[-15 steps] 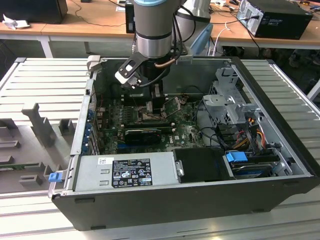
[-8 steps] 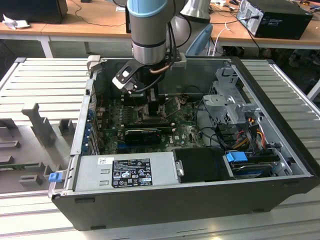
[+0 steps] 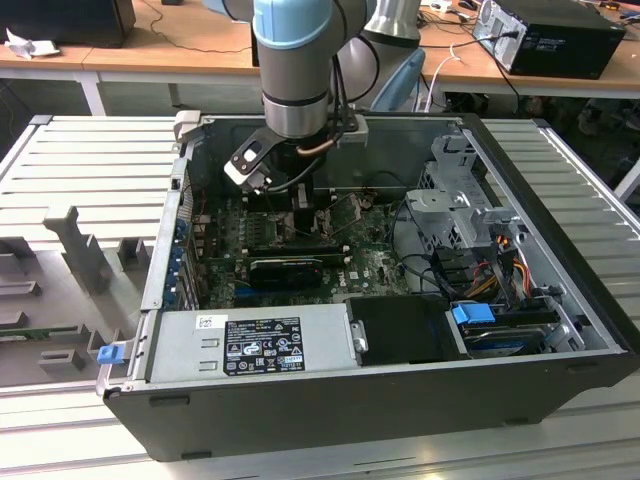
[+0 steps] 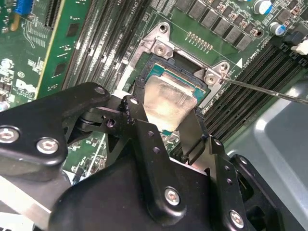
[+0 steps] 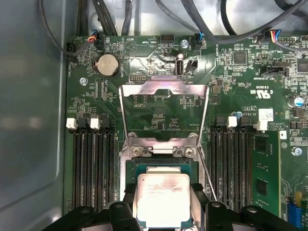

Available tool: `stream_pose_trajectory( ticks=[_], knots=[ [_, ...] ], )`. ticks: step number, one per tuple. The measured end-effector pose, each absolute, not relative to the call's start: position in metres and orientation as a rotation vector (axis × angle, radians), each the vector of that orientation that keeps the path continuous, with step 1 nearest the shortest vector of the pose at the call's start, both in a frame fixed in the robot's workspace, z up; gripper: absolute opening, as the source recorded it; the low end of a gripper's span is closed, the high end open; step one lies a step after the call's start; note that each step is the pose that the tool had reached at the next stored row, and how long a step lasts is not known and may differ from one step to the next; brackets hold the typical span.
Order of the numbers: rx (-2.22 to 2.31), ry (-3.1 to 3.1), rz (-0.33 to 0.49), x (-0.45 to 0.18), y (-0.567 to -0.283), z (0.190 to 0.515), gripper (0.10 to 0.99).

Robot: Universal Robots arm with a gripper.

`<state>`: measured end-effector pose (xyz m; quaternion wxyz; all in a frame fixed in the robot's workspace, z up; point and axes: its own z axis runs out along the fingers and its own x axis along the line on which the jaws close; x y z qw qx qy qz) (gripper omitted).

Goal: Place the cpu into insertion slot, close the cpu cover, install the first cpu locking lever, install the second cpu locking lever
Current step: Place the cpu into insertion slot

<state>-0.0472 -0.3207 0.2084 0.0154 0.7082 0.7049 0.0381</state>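
The cpu [image 5: 161, 199] [image 4: 168, 102], a flat square chip with a pale silvery top, sits between my fingers [image 5: 198, 192] right over the insertion slot [image 5: 144, 167] [image 4: 159, 72]; I cannot tell whether it is seated. My gripper [image 5: 162, 193] [image 4: 166, 114] [image 3: 300, 205] is shut on its two opposite edges. The cpu cover [image 5: 163, 88], a thin metal frame with a square opening, is swung open beyond the slot. A thin wire locking lever [image 4: 269, 91] [image 5: 208, 178] stands free beside the slot, unlatched.
Black memory slots [image 5: 94, 168] [image 5: 231, 163] flank the socket closely. A green card [image 5: 267, 173] stands past one bank, and the grey case wall [image 5: 29, 120] lies on the other side. The exterior view shows a long black card [image 3: 290, 268], the power supply [image 3: 255, 340] and a drive cage [image 3: 460, 200].
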Motion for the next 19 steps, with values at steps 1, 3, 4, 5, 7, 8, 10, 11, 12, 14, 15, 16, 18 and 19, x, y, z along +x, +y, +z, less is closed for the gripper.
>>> stream_pose_trajectory(
  ticks=[1,3,4,5,7,8,10,11,12,14,15,16,18,19],
  knots=[
    [2.203,2.193,0.118,-0.0471,-0.3205,0.2076,0.529],
    [2.204,2.194,0.117,-0.0472,-0.3204,0.2055,0.529],
    [2.204,2.194,0.117,-0.0472,-0.3204,0.2047,0.529],
    [2.204,2.194,0.117,-0.0472,-0.3204,0.2031,0.529],
    [2.205,2.194,0.117,-0.0472,-0.3203,0.2017,0.529],
    [2.205,2.194,0.116,-0.0472,-0.3204,0.2017,0.529],
    [2.205,2.194,0.116,-0.0472,-0.3204,0.2016,0.529],
    [2.205,2.194,0.116,-0.0472,-0.3203,0.2016,0.529],
    [2.205,2.194,0.116,-0.0472,-0.3203,0.2016,0.529],
    [2.205,2.194,0.116,-0.0472,-0.3203,0.2015,0.529],
    [2.205,2.194,0.116,-0.0472,-0.3203,0.2014,0.529],
    [2.205,2.194,0.116,-0.0471,-0.3203,0.2014,0.529],
    [2.205,2.194,0.116,-0.0471,-0.3203,0.2013,0.529],
    [2.205,2.194,0.116,-0.0471,-0.3203,0.2013,0.541]
  ],
)
